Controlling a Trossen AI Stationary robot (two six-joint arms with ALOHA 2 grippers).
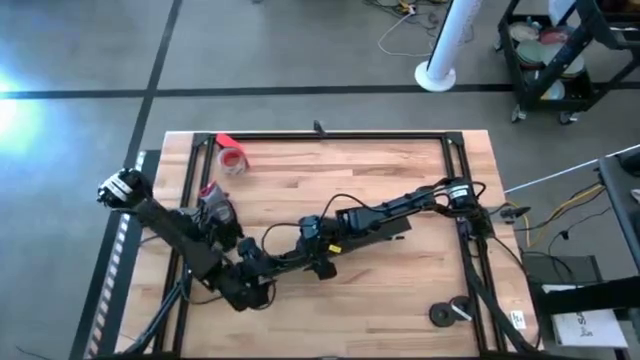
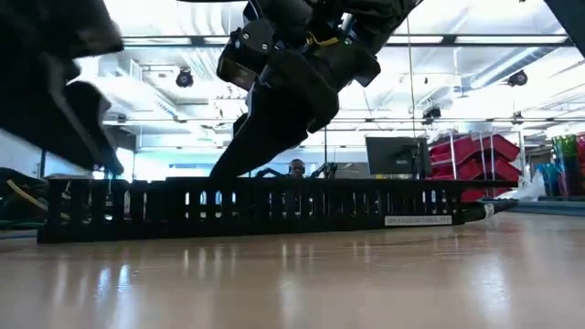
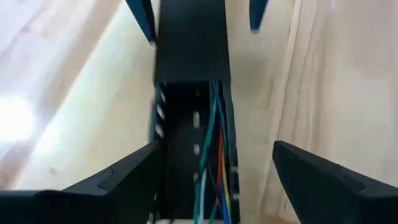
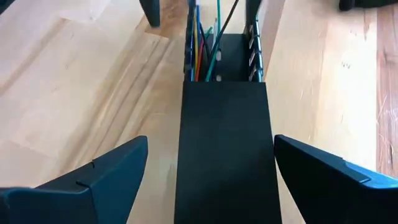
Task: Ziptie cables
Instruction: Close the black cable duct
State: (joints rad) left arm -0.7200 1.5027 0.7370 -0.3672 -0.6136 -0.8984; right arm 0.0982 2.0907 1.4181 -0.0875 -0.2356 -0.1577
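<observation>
Cables (image 3: 211, 155), thin green, red, blue and yellow wires, run lengthwise inside a long black slotted plastic channel (image 2: 256, 208) lying on the pale wooden table (image 1: 400, 300), partly hidden under its flat black lid (image 4: 225, 149). Both the left gripper (image 3: 214, 171) and the right gripper (image 4: 211, 168) straddle this channel from opposite ends, fingers spread and grasping nothing. From overhead the arms cover the wires, and a red tape roll (image 1: 232, 158) lies far off.

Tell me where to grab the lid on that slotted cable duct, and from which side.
Judging by the right wrist view, grip the flat black lid across its width from above: the right gripper straddles it, open, a finger by each long edge. The cables show past its end, where the duct is uncovered.
</observation>
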